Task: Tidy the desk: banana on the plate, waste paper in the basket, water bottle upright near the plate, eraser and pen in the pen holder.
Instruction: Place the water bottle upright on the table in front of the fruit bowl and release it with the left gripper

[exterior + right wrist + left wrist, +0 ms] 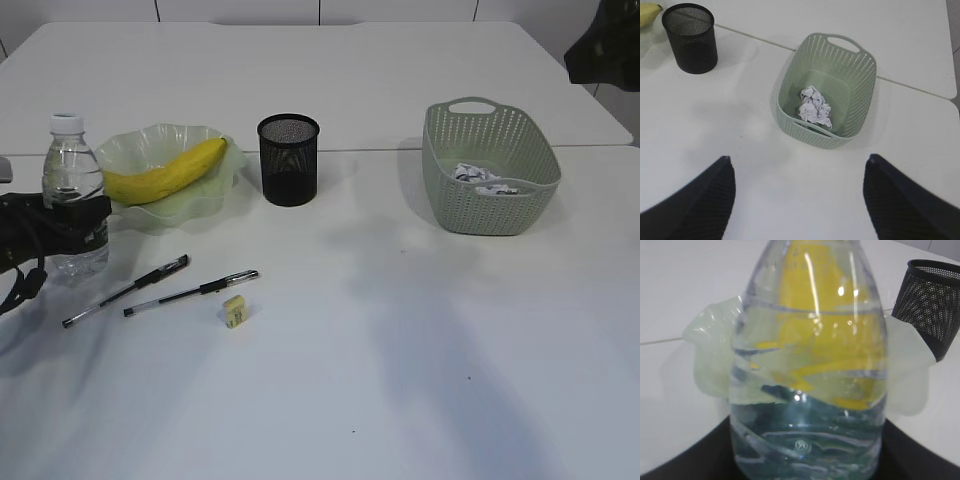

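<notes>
My left gripper is shut on the clear water bottle, which stands upright at the table's left, just left of the pale green plate. In the left wrist view the bottle fills the space between the jaws. The banana lies on the plate. Two pens and a yellow eraser lie on the table in front of the plate. The black mesh pen holder stands right of the plate. Crumpled waste paper lies in the green basket. My right gripper is open and empty above bare table near the basket.
The basket stands at the right of the near table. A seam separates this table from a second white table behind it. A dark part of the right arm shows at the top right corner.
</notes>
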Controlling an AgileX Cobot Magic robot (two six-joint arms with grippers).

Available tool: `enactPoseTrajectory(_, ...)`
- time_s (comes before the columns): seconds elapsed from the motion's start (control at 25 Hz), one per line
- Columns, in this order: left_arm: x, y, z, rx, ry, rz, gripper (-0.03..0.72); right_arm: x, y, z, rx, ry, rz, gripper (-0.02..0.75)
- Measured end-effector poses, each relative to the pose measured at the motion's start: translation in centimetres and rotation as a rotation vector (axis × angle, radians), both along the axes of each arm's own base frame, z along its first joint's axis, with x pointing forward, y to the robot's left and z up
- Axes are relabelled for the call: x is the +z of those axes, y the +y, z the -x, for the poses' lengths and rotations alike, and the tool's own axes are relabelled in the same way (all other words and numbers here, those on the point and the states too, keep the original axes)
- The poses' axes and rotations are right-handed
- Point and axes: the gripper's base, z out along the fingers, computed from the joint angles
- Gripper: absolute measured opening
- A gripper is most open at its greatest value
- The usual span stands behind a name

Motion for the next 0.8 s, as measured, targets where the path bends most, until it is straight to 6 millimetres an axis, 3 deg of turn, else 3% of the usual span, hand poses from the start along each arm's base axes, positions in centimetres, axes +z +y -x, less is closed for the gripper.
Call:
enactPoseTrajectory(0.44,-0.01,-0.18,0.09,-0.030,-0.016,-0.038,0.465,0.00,-0.01,0.00,0.000,-0.001,0.001,0.592)
enactPoseTrajectory(0.8,-0.03,-0.26,0.13,-0.044,-0.025,-0.061,0.469,0.01,-0.03,-0.01,0.000,-0.002,0.006,0.592)
